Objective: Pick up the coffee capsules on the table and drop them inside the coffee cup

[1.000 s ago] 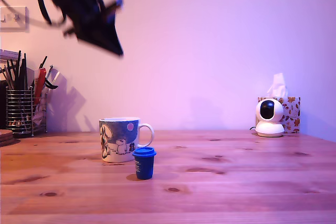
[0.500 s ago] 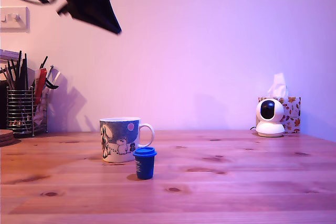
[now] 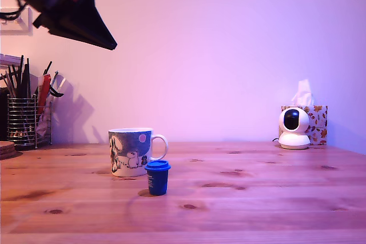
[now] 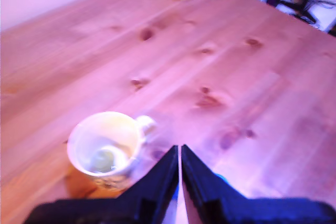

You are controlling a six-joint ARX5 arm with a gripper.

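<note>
Two capsules are being shown across the views, one in each. In the exterior view, the dark blue capsule [image 3: 156, 178] is standing on the table [image 3: 257, 198], just in front of the coffee cup [image 3: 131, 151], whose handle is pointing toward the exterior view's right. The gripper [image 3: 110, 44] is being held high above the table at the exterior view's upper left, well apart from both. A wire-mesh pen holder [image 3: 23, 121] is sitting at the far left, and a small white camera [image 3: 293, 128] is standing before a tissue box [image 3: 313, 119] at the far right. In the wrist view, which is blurred, the olive-green capsule [image 4: 103, 159] is being seen lying inside the cup [image 4: 105, 148]. The gripper [image 4: 180, 150] is being shown with its fingertips pressed nearly together, only a thin slit between them, and nothing is being held. A sliver of blue [image 4: 220, 179] is peeking out beside one finger.
</note>
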